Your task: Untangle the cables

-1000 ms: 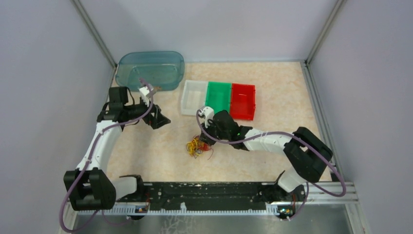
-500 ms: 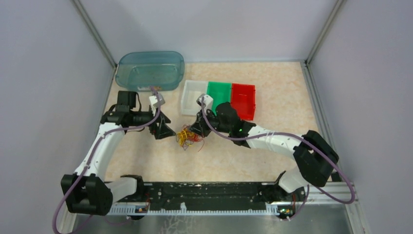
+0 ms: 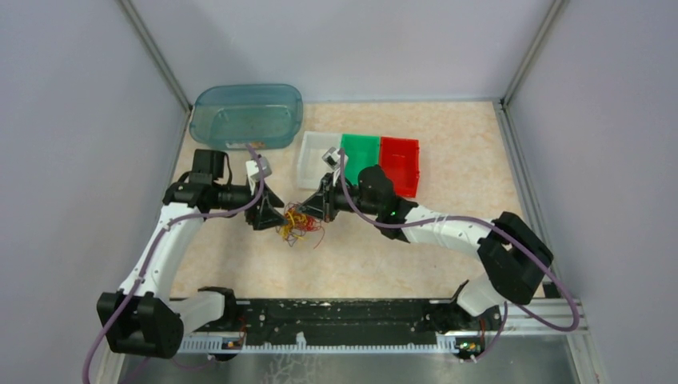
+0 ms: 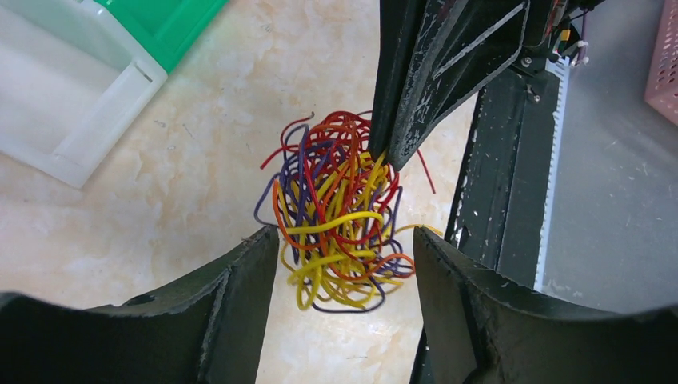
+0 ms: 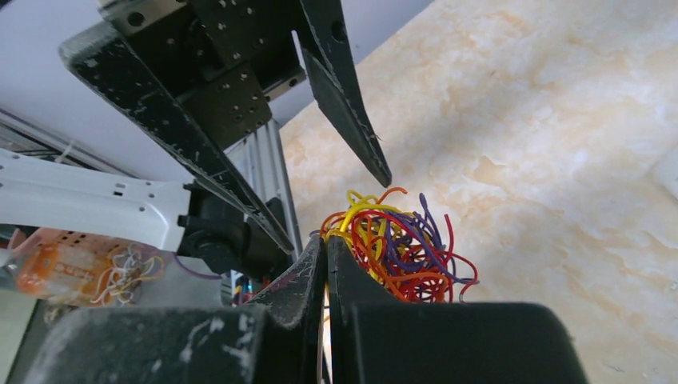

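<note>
My left claw [image 3: 273, 214] stands open, one finger on each side of the cables [image 4: 340, 216] without touching them. I judge it is placed so to close on the bundle's flank. The cables are yellow, red, orange and purple, one tight knot that hangs well above the table [image 3: 448, 144], between my two claws. My right claw [image 5: 326, 254] is pinched together on a few strands at the knot's top — holding it up, I think, so that loops can be drawn out.
</note>
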You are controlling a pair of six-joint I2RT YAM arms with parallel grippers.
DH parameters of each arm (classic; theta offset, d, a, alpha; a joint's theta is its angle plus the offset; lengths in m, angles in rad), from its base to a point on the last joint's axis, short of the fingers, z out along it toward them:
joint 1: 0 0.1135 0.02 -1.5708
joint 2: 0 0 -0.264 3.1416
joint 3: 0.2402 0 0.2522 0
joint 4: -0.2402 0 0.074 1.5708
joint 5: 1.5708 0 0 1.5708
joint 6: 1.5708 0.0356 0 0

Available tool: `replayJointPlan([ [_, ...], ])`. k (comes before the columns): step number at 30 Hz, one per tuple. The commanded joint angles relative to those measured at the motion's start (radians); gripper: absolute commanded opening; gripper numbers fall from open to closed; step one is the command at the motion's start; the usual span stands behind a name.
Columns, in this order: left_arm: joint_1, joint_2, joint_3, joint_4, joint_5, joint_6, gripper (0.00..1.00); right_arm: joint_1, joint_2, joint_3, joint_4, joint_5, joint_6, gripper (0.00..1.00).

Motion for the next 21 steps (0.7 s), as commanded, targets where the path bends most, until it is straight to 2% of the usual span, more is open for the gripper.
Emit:
replayJointPlan([
  [1, -0.01, -0.028, -0.016, 0.023, 0.05, 0.017, 0.68, 0.004, 0.007, 0.06, 0.165, -0.046, 0.08, 0.0],
  [6, -0.021, -0.022, -0.028, 0.027, 0.066, 0.019, 0.63, 0.023, 0.026, 0.076, 0.191, -0.039, 0.098, 0.0],
  [8, -0.026, -0.02, -0.036, 0.027, 0.06, 0.029, 0.55, 0.023, 0.027, 0.08, 0.202, -0.036, 0.109, 0.0],
  [12, -0.026, -0.025, -0.063, 0.035, -0.012, 0.075, 0.31, 0.023, -0.007, 0.068, 0.189, 0.012, 0.088, 0.0],
  [18, -0.027, -0.055, -0.096, 0.038, -0.068, 0.116, 0.11, 0.011, -0.069, 0.028, 0.155, 0.073, 0.054, 0.0],
  [21, -0.026, -0.074, -0.11, 0.045, -0.084, 0.114, 0.04, -0.002, -0.092, 0.01, 0.143, 0.088, 0.057, 0.0],
])
